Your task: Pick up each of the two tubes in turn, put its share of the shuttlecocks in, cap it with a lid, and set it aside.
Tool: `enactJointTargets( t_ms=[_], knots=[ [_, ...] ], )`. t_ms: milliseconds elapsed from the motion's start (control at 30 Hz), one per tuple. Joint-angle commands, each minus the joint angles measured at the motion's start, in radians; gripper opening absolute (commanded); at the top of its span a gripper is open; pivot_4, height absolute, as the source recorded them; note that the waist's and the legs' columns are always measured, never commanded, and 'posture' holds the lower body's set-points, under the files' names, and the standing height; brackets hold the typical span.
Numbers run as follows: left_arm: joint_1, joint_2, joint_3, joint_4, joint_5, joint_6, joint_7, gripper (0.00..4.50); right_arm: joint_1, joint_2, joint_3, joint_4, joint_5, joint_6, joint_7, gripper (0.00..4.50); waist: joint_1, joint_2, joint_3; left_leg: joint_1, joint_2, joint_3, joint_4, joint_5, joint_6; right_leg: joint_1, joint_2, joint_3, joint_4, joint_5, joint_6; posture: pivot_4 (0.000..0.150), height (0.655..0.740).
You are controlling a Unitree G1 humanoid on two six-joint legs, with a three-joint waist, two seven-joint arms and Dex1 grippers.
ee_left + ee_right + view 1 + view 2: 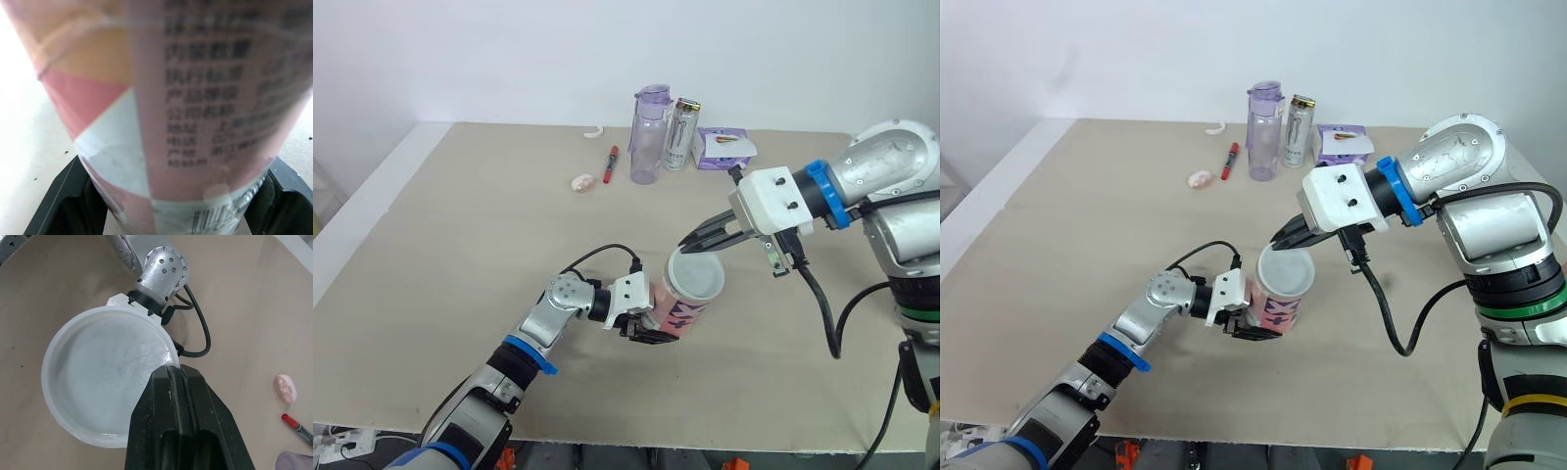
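A pink patterned tube stands slightly tilted near the table's front middle. My left gripper is shut on its lower part, and the printed wall of the tube sits close between the black fingers. A translucent white lid lies over the tube's mouth. My right gripper comes in from the right, shut on the lid's far rim. In the right wrist view, one fingertip lies inside the lid and the other outside it. The tube's inside is hidden.
At the back of the table stand a purple water bottle, a drink can and a small purple box. A red marker, a small pink object and a white hook lie nearby.
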Motion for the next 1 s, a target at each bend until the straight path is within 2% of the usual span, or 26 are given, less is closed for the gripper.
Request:
enactJointTargets(
  t_ms=[33,667,767,833,1000],
  knots=[
    [0.008,0.024,-0.007,0.058,0.059,0.027,0.037,3.14,-0.008,-0.015,-0.004,-0.025,0.008,-0.003,0.043,0.06,0.000,0.000,0.000,0.000,0.000,0.000,0.000,0.000,0.000,0.000,0.000,0.000,0.000,0.000,0.000,0.150,0.7400],
    [0.008,0.028,0.000,0.060,0.059,0.034,0.046,3.14,-0.001,0.002,0.033,0.012,-0.019,-0.059,0.045,0.06,0.000,0.000,0.000,0.000,0.000,0.000,0.000,0.000,0.000,0.000,0.000,0.000,0.000,0.000,0.000,0.150,0.7400],
    [0.008,0.028,0.001,0.060,0.059,0.036,0.046,3.14,-0.003,0.006,0.030,0.017,-0.021,-0.067,0.041,1.02,0.000,0.000,0.000,0.000,0.000,0.000,0.000,0.000,0.000,0.000,0.000,0.000,0.000,0.000,0.000,0.150,0.7400],
    [0.009,0.030,0.001,0.059,0.059,0.038,0.045,3.14,-0.014,0.009,0.019,0.024,-0.018,-0.071,0.031,1.83,0.000,0.000,0.000,0.000,0.000,0.000,0.000,0.000,0.000,0.000,0.000,0.000,0.000,0.000,0.000,0.150,0.7400],
    [0.009,0.031,0.001,0.059,0.059,0.040,0.044,3.14,-0.040,-0.001,-0.023,0.036,0.019,-0.025,0.018,1.83,0.000,0.000,0.000,0.000,0.000,0.000,0.000,0.000,0.000,-0.001,0.000,0.000,0.000,0.000,0.000,0.150,0.7400]
  ],
)
